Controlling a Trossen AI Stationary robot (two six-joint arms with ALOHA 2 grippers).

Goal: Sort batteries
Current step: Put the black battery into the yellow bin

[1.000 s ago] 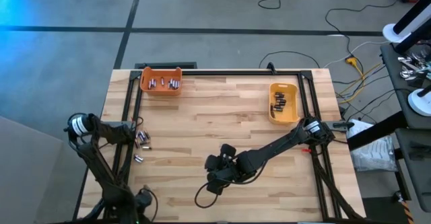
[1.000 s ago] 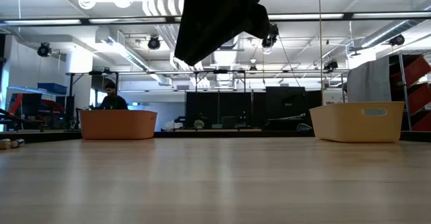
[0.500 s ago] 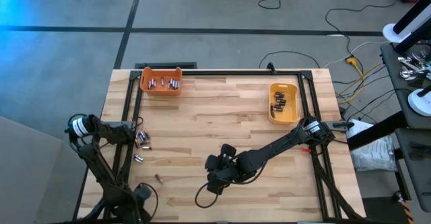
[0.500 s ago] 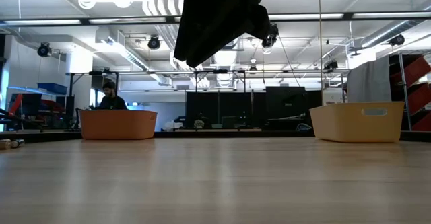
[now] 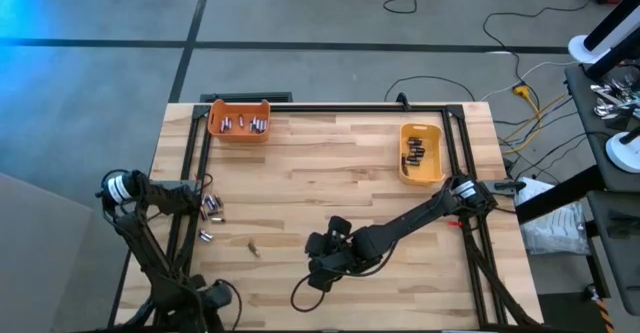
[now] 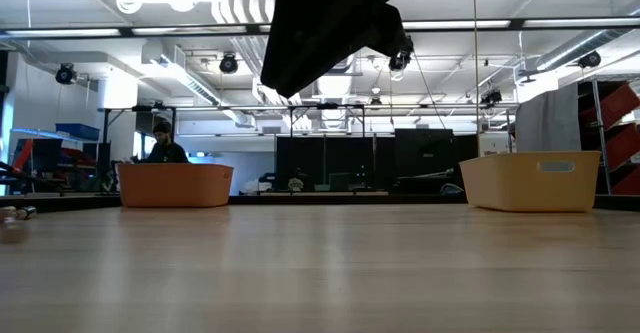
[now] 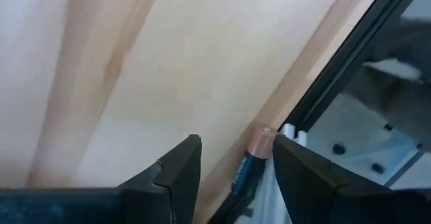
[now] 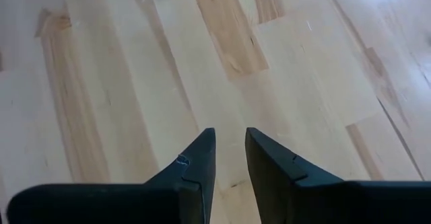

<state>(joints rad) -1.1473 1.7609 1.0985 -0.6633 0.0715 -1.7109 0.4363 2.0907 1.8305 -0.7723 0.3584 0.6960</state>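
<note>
Loose batteries (image 5: 209, 209) lie near the table's left edge, one stray battery (image 5: 253, 246) apart. Rigid, smooth, prone to rolling: grasp across mid-body. Right gripper (image 8: 229, 158) stands narrow, empty; left gripper (image 7: 236, 165) part-open beside a copper-topped battery (image 7: 252, 160).

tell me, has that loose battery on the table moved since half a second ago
Yes. The loose battery has travelled away from the table's near edge toward the table's middle.

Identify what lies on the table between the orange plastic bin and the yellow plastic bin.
Only bare wooden tabletop separates the orange plastic bin from the yellow plastic bin, as the high view shows.
</note>
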